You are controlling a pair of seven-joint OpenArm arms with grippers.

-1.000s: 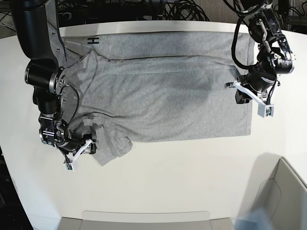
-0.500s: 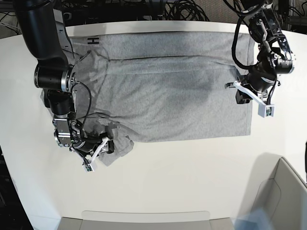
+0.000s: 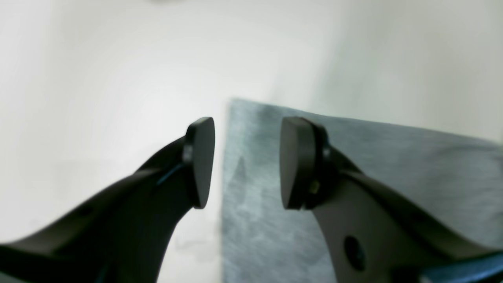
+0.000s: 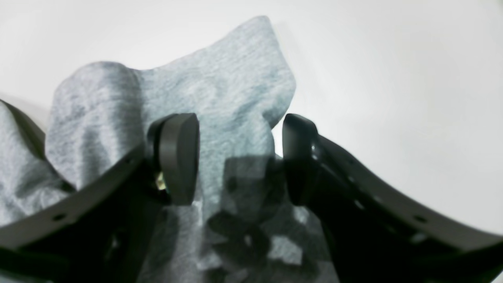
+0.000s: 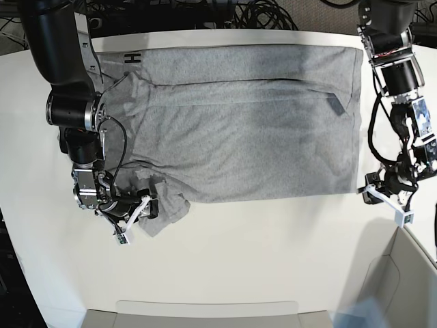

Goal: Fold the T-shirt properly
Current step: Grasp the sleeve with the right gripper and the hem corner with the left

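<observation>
The heather-grey T-shirt [image 5: 239, 116] lies spread flat on the white table [image 5: 273, 260], with black lettering [image 5: 132, 59] showing at its far left edge. My left gripper [image 5: 372, 197] sits at the shirt's near right corner. In the left wrist view it [image 3: 247, 165] is open, well above the table, with the shirt's straight edge [image 3: 275, 236] running between its fingers. My right gripper [image 5: 149, 208] is at the bunched sleeve [image 5: 167, 208] at the near left. In the right wrist view it [image 4: 239, 157] is open, with the sleeve's fabric [image 4: 220, 94] between and beyond its fingers.
A pale bin [image 5: 410, 273] stands at the near right corner, close to my left arm. A flat tray [image 5: 205, 311] lies along the near edge. Black cables [image 5: 259, 14] hang behind the table's far edge.
My left arm has moved from the middle of the shirt's right edge down to its near right corner. My right gripper pushed right into the sleeve, which bunched up, then stayed there.
</observation>
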